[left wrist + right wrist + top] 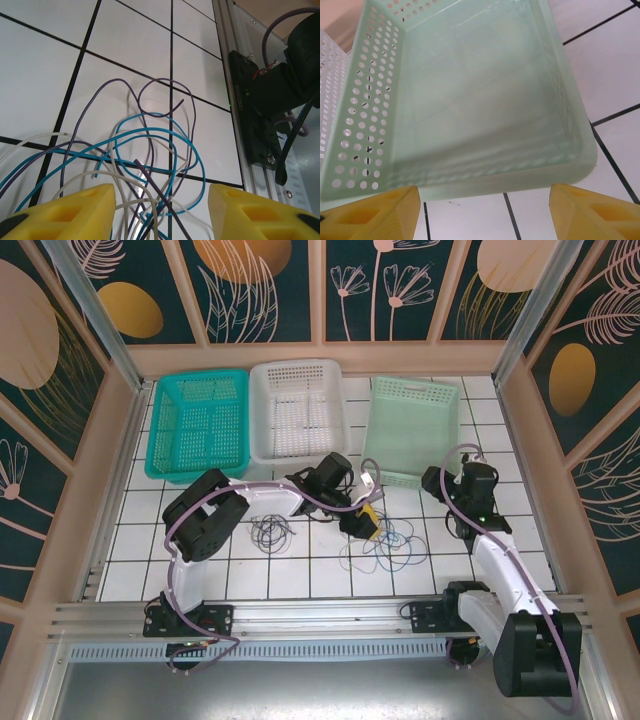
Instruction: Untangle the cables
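- Looking down from the top external view, the cables (pixel 385 545) are a loose blue, dark and pale tangle on the white tiled table (pixel 130 550), roughly mid-table. A smaller dark bunch (pixel 270 533) lies apart to its left.
- That view also gets the three baskets lined up along the far side: teal basket (pixel 160 430), white basket (pixel 262 410) and pale green basket (pixel 412 430).
- The left wrist view gives the strand detail the overhead can't: blue, purplish-dark and grey-white wires looping over each other (the blue ones pop the most).
- The right wrist view is looking into the pale green basket, with its near rim just beyond the fingers.
- The left arm is folded at the elbow and reaches across to centre. The left gripper (pixel 162 210) is at the tangle's edge, yellow fingers (pixel 65 212) about half open and gripping nothing.
- The right arm stretches away from its base toward the green basket. The right gripper (pixel 482 212) has its fingers apart too, with just tile between them.
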You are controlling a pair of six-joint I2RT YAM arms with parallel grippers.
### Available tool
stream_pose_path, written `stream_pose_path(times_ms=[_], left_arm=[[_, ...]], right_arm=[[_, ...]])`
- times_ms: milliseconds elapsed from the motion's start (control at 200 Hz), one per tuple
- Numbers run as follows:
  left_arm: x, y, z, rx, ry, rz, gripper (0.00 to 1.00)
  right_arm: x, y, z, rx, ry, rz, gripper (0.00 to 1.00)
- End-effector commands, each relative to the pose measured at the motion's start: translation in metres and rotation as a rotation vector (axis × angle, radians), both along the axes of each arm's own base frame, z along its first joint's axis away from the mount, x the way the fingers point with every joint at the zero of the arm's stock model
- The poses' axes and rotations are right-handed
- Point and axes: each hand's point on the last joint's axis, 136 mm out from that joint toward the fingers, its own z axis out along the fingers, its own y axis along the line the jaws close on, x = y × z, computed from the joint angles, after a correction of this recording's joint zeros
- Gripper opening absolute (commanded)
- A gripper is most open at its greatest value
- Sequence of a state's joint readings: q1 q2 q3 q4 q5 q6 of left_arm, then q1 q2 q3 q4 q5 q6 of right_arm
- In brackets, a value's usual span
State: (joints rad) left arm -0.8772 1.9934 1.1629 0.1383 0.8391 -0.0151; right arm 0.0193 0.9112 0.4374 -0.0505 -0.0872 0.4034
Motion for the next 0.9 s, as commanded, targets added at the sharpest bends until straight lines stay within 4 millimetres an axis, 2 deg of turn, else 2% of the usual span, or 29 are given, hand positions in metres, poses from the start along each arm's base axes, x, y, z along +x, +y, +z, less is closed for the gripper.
stream_pose_path(times_ms=[0, 100, 155, 500, 711, 891], left_arm=[[0.000, -0.010, 0.010, -0.067, -0.021, -0.038, 0.48], [0.000, -0.011, 0.010, -0.068, -0.017, -0.038, 0.40], [0.001, -0.011, 0.008, -0.063, -0.016, -0.035, 0.39], [0.012, -0.015, -0.006, -0.010, -0.035, 0.000, 0.55], [0.032, -0.015, -0.020, 0.060, -0.072, 0.097, 0.56], [0.040, -0.010, -0.021, 0.079, -0.100, 0.163, 0.59]], right_arm=[[-0.005, -0.002, -0.002, 0.020, -0.008, -0.026, 0.69], [-0.008, -0.002, -0.001, 0.029, -0.013, -0.030, 0.69], [-0.009, -0.002, -0.001, 0.029, -0.011, -0.031, 0.69], [-0.012, -0.001, -0.001, 0.010, -0.004, -0.015, 0.70], [-0.011, -0.001, 0.000, -0.008, -0.010, -0.007, 0.71], [-0.011, 0.000, 0.001, -0.013, -0.015, 0.003, 0.71]])
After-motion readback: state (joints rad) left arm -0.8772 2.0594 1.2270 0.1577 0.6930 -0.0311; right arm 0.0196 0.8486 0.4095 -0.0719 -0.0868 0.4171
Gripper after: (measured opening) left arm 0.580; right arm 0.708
